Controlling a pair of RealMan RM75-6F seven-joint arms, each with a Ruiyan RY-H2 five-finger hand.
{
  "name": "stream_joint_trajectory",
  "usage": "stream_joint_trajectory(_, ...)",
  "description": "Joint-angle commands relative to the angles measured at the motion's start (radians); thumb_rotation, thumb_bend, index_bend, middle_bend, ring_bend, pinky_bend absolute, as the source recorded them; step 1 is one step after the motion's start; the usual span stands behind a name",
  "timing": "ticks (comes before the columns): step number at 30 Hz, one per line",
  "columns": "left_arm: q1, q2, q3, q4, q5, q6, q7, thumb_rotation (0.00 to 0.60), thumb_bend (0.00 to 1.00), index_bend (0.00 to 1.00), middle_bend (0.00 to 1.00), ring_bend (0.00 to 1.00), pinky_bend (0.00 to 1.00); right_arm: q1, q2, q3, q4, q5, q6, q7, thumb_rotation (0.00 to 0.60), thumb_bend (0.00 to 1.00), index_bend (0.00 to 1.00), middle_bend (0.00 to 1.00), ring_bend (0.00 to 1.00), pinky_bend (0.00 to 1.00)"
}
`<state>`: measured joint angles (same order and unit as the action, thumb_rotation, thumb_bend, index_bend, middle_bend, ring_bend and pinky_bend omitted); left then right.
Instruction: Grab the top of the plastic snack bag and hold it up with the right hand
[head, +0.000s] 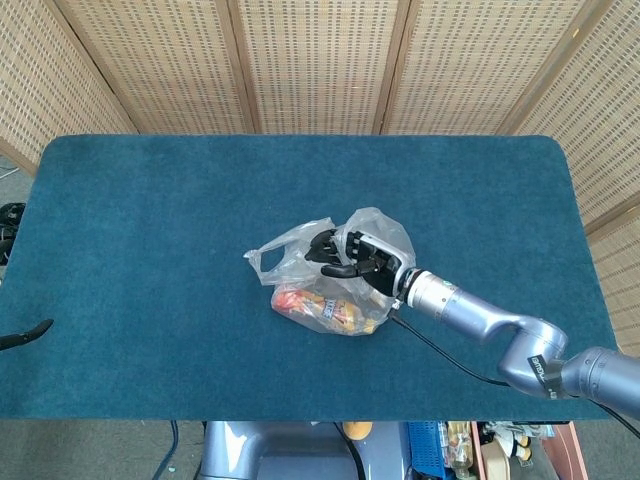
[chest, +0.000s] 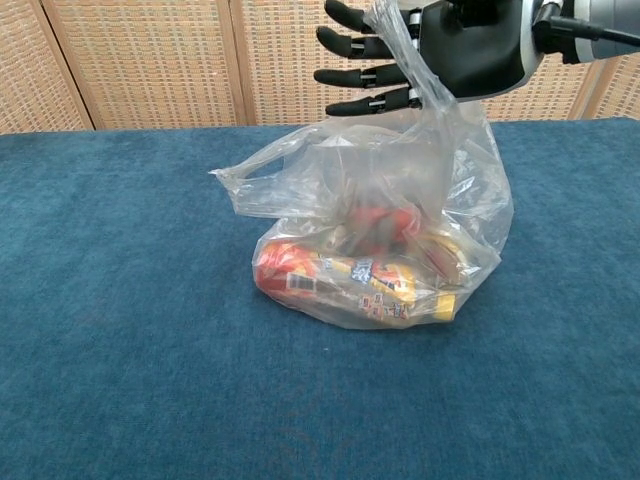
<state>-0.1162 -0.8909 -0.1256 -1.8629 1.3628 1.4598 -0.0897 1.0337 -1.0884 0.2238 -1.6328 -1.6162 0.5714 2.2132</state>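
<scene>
Chest view is showing the bag (chest: 375, 235) sitting on the blue counter (chest: 120, 330), its base full of orange and yellow snacks (chest: 360, 280) and resting flat, so no lift is showing yet. Higher and further back, the right robot hand (chest: 425, 50) is hovering at the bag's top, fingers (chest: 350, 45) spread apart; one thin strip of plastic is running up across it, but whether anything is pinched I cannot tell. Judging by this, closing on the top and raising the bag are both remaining. Beyond, a wicker screen (chest: 150, 60) is standing. The left robot hand is not showing.
</scene>
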Motion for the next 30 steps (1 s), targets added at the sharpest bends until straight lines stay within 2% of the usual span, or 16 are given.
stream_joint_trajectory(1,-0.005,-0.001,-0.002,0.002,-0.008,-0.01,0.004,0.6,0.05,0.0,0.0,0.0,0.0,0.012,0.018,-0.009,0.001,-0.018,0.024,0.025,0.6,0.0,0.47,0.52,0.35,0.33)
stream_joint_trajectory(3,-0.009,-0.002,-0.003,0.001,-0.012,-0.016,0.008,0.6,0.04,0.0,0.0,0.0,0.0,0.019,0.029,-0.014,0.001,-0.028,0.037,0.044,0.6,0.0,0.5,0.55,0.37,0.36)
stream_joint_trajectory(10,-0.025,-0.014,-0.009,0.012,-0.016,-0.036,0.01,0.6,0.06,0.0,0.0,0.0,0.0,0.037,0.084,-0.042,-0.009,-0.048,0.08,0.09,0.6,0.0,0.48,0.56,0.38,0.36)
stream_joint_trajectory(16,-0.095,-0.058,-0.033,0.1,0.026,-0.103,-0.056,0.6,0.06,0.0,0.0,0.0,0.0,0.035,0.146,-0.071,-0.026,-0.045,0.101,0.088,0.6,0.0,0.47,0.55,0.38,0.36)
stream_joint_trajectory(20,-0.183,-0.146,-0.051,0.261,0.132,-0.133,-0.136,0.6,0.07,0.0,0.0,0.0,0.0,0.03,0.171,-0.089,-0.03,-0.047,0.119,0.096,0.6,0.0,0.48,0.57,0.4,0.37)
stream_joint_trajectory(22,-0.258,-0.209,-0.06,0.367,0.211,-0.158,-0.169,0.6,0.07,0.0,0.0,0.0,0.0,0.028,0.188,-0.097,-0.032,-0.053,0.13,0.106,0.6,0.0,0.48,0.57,0.4,0.38)
stream_joint_trajectory(24,-0.305,-0.271,-0.064,0.474,0.272,-0.138,-0.2,0.6,0.08,0.0,0.0,0.0,0.0,0.032,0.202,-0.106,-0.037,-0.063,0.14,0.12,0.6,0.0,0.48,0.58,0.41,0.4)
stream_joint_trajectory(30,-0.4,-0.384,-0.053,0.66,0.36,-0.122,-0.247,0.6,0.11,0.0,0.0,0.0,0.0,0.037,0.221,-0.124,-0.04,-0.087,0.177,0.15,0.6,0.0,0.49,0.6,0.45,0.49)
